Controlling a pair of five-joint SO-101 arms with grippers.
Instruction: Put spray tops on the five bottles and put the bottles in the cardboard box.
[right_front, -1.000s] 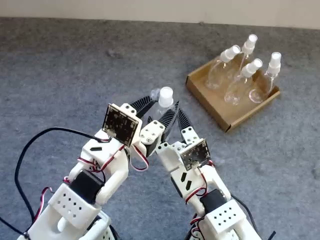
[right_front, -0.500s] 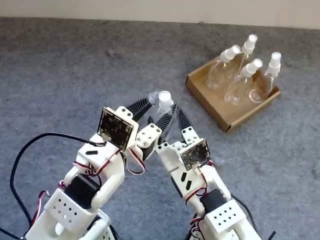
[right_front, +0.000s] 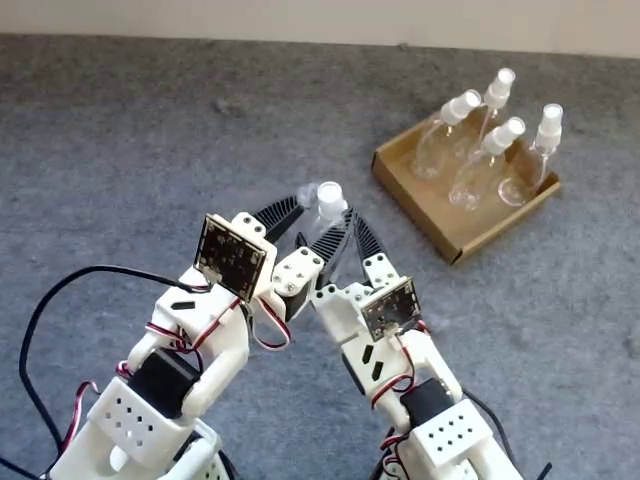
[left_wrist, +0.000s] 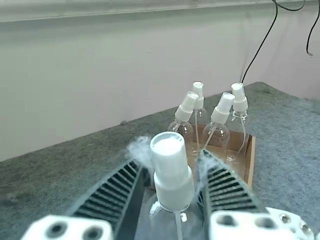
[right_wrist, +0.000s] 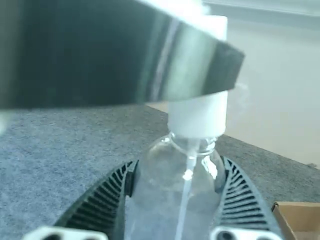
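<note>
A grey carpeted table (right_front: 120, 150) runs back to a pale wall (right_front: 300, 15). At its centre the right hand (right_wrist: 178, 167) is clamped on the clear bottle (right_wrist: 180, 200). The left hand (left_wrist: 171, 159) is part open around its white spray top (left_wrist: 170, 150), and that hand's dark finger (right_wrist: 125, 60) bars part of the top in the right wrist view. At 2 o'clock, well apart, the cardboard box (right_front: 440, 235) holds four capped bottles (right_front: 478, 170). A black cable (right_front: 60, 290) loops at 8 o'clock.
</note>
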